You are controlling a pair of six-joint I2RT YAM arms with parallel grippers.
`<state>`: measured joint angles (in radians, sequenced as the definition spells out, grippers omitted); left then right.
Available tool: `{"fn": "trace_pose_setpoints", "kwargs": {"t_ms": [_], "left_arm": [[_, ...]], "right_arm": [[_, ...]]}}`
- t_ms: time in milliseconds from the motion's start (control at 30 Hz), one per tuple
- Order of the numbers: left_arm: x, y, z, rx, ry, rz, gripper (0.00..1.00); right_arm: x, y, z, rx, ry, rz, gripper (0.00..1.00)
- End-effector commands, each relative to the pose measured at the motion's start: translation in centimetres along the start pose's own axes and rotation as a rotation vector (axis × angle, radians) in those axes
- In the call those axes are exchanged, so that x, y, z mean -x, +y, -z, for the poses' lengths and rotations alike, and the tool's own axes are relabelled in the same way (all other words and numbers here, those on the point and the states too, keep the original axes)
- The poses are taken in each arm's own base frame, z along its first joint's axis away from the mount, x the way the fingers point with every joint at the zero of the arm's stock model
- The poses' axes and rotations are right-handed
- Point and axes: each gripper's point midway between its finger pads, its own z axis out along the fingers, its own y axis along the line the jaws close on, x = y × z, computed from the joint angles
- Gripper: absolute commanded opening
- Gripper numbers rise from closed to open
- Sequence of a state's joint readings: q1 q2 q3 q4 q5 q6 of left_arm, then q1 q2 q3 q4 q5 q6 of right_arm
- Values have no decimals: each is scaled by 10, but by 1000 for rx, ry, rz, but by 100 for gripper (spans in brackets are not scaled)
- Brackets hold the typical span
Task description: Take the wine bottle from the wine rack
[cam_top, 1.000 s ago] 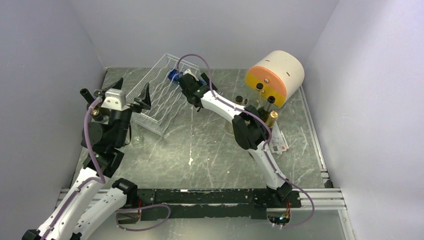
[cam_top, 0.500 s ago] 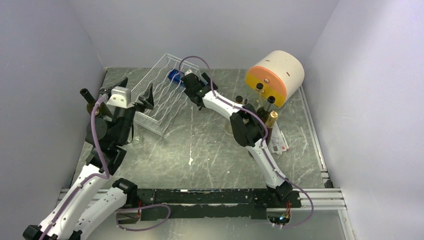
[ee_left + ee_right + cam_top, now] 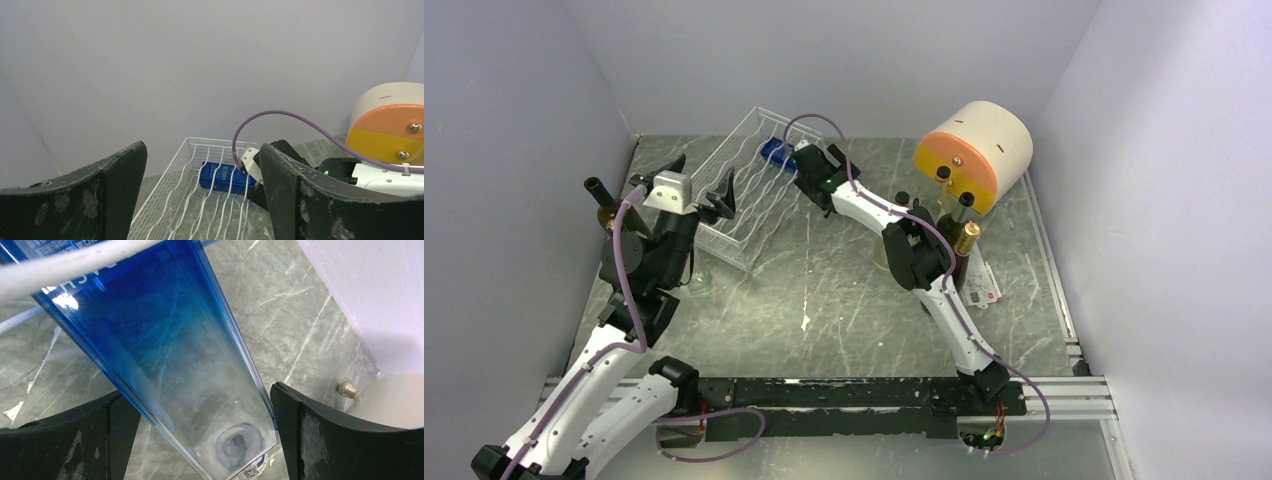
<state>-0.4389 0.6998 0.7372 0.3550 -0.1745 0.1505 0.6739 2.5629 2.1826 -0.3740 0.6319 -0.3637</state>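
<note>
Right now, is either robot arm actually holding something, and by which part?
The right gripper straddles the blue bottle's neck end, jaws wide; whether they touch it cannot be told. The left gripper holds nothing.

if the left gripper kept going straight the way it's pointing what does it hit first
Probably the back wall: the left gripper, jaws apart, points over the rack's wavy wires and the blue bottle at the far end.

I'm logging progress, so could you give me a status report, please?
Right gripper open around blue bottle. Bottle on rack. Left gripper open, empty.
</note>
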Motion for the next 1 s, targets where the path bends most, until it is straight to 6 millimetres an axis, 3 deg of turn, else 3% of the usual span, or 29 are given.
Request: {"fn": "trace_pose_setpoints", "kwargs": {"t_ms": [0, 267, 367, 700, 833, 967], "left_arm": [[10, -2, -2, -20, -39, 1, 86], [10, 0, -1, -9, -39, -3, 87], [8, 0, -2, -8, -35, -5, 87], [5, -3, -4, -20, -26, 0, 86], [3, -3, -4, -19, -22, -1, 86], [-1, -4, -6, -22, -9, 2, 85]], "right_arm": [[23, -17, 1, -20, -64, -39, 100], [16, 11, -5, 96, -68, -68, 99], [16, 24, 2, 149, -66, -78, 91], [29, 62, 64, 285, -69, -160, 50], [24, 73, 90, 325, -24, -240, 46], [4, 90, 114, 403, 27, -298, 44]]}}
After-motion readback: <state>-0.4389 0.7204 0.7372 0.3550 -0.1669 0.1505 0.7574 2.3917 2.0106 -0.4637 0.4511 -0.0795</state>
